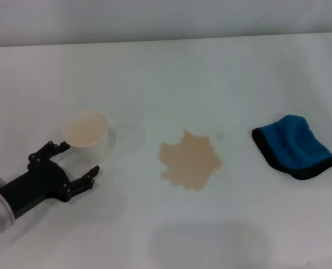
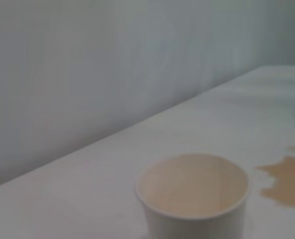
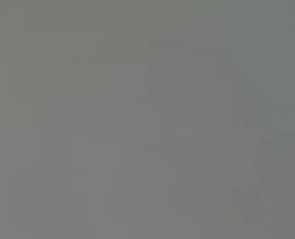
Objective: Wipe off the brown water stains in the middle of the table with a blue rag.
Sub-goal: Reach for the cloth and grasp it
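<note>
The brown water stains (image 1: 190,160) spread as a tan lobed blotch in the middle of the white table (image 1: 171,78), with a tiny spot (image 1: 220,134) just beyond it to the right. The same blotch (image 2: 287,180) shows in the left wrist view. The blue rag (image 1: 293,146), black-edged and bunched, lies to the right of the blotch. My left gripper (image 1: 76,158) hovers open at the near left, just in front of a paper cup, holding nothing. My right gripper is out of view; its wrist view shows only plain grey.
A white paper cup (image 1: 86,131) with a beige inside stands upright left of the blotch, also seen close in the left wrist view as the cup (image 2: 193,199). A pale wall (image 2: 112,64) runs behind the table's far edge.
</note>
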Tool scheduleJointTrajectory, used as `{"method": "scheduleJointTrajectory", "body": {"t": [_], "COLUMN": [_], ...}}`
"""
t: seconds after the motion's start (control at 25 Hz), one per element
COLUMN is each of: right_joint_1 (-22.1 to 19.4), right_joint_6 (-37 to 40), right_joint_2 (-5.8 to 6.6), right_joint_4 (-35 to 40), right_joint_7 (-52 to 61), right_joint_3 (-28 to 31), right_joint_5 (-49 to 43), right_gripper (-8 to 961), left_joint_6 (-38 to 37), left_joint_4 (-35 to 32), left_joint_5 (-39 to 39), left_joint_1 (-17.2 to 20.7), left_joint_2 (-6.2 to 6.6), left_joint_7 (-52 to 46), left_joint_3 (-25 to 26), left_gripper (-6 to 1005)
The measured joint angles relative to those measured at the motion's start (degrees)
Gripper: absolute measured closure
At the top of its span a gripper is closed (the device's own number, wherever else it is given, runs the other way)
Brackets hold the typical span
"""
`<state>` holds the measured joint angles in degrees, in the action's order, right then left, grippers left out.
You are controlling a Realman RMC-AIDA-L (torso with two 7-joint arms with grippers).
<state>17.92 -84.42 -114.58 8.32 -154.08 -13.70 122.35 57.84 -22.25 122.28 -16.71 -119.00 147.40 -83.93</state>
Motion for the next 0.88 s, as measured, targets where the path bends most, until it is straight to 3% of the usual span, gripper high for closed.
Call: {"method": "scheduleJointTrajectory", "body": {"t": [0.24,0.48,0.64,0.68,0.76,0.88], "right_joint_1": [0.08,0.27,-1.66,-2.13,-2.86,-3.59], "right_joint_6": [2.18,8.3,16.87,19.6,24.35,28.46], "right_joint_2": [-0.03,-0.14,-0.02,0.05,0.18,0.35], "right_joint_4": [0.71,4.03,13.45,16.37,22.26,31.28], "right_joint_7": [0.72,10.62,25.28,29.74,38.26,51.04], "right_joint_3": [-0.43,-1.8,-8.19,-10.02,-12.91,-15.14], "right_joint_5": [-0.14,-0.33,-1.89,-3.09,-6.64,-14.74], "right_gripper": [84,84,85,85,85,115], "left_joint_6": [3.9,9.44,10.43,10.58,10.87,10.77], "left_joint_4": [0.18,2.98,4.47,4.66,4.75,4.78], "left_joint_5": [1.52,7.62,8.97,9.15,9.24,9.76], "left_joint_1": [4.27,8.35,8.83,9.58,10.08,10.08], "left_joint_2": [0.1,0.1,0.11,0.09,0.03,0.03], "left_joint_7": [0.01,0.36,1.59,1.9,1.96,1.97], "left_joint_3": [3.26,11.75,16.77,20.57,23.52,23.98], "left_gripper": [121,121,121,121,121,122]}}
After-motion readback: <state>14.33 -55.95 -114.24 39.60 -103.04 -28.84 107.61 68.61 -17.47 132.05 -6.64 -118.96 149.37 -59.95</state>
